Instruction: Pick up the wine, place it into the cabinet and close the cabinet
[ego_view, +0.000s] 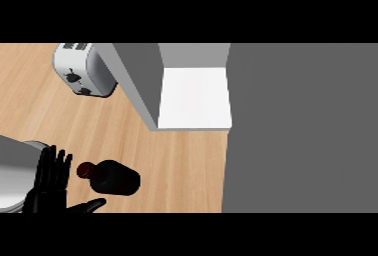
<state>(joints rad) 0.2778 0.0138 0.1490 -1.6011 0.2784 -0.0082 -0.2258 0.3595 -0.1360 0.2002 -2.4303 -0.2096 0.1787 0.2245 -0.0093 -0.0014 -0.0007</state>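
The wine bottle (114, 177) is dark with a red cap (86, 170); it stands on the wooden counter (81, 130) at the lower left, seen from above. My left hand (46, 192) is just left of it, open, with straight fingers pointing up the view and the thumb (90, 204) spread out below the bottle. I see no contact between hand and bottle. The cabinet (193, 97) stands open beyond the bottle and shows a white floor between grey walls. My right hand does not show.
A silver toaster (83, 69) stands at the back left, against the cabinet's left wall (136, 85). A broad grey panel (303, 130) fills the whole right side. A grey rounded shape (15, 170) sits at the left edge behind my hand.
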